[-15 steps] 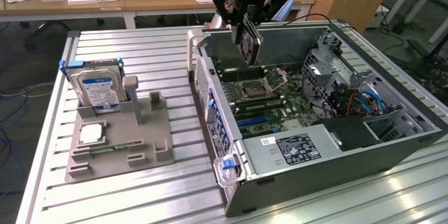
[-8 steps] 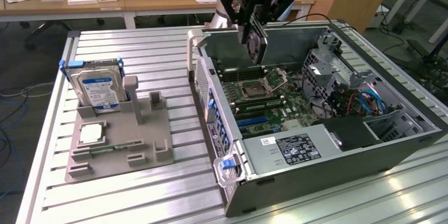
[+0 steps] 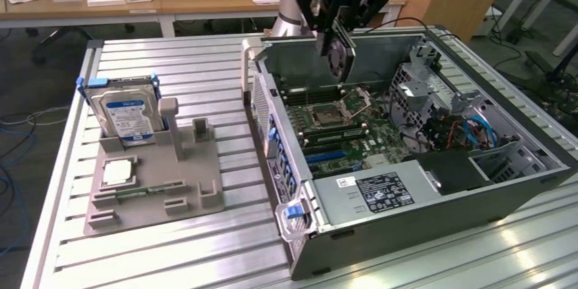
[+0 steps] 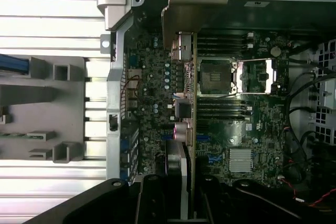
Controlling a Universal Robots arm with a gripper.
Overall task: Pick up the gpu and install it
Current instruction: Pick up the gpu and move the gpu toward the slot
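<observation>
Currently the end effector (image 3: 338, 32) is clamped on the gpu (image 3: 342, 59), which hangs edge-down above the motherboard (image 3: 348, 126), at the far end of the open computer case (image 3: 505, 187). Toward the exterior view's left, a hard drive (image 3: 126, 116) stands in a grey holder (image 3: 153, 187) on the surface (image 3: 181, 255).

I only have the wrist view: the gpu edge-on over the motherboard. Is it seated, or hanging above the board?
Observer: In the exterior view the gpu hangs upright in the gripper, above the open case, not seated.
Operator: What's on the parts holder?
Observer: The hard drive stands upright in the grey holder, at the exterior view's left.
Operator: Anything else there?
Observer: A small silver chip lies flat on it, nearer the camera than the drive.
</observation>
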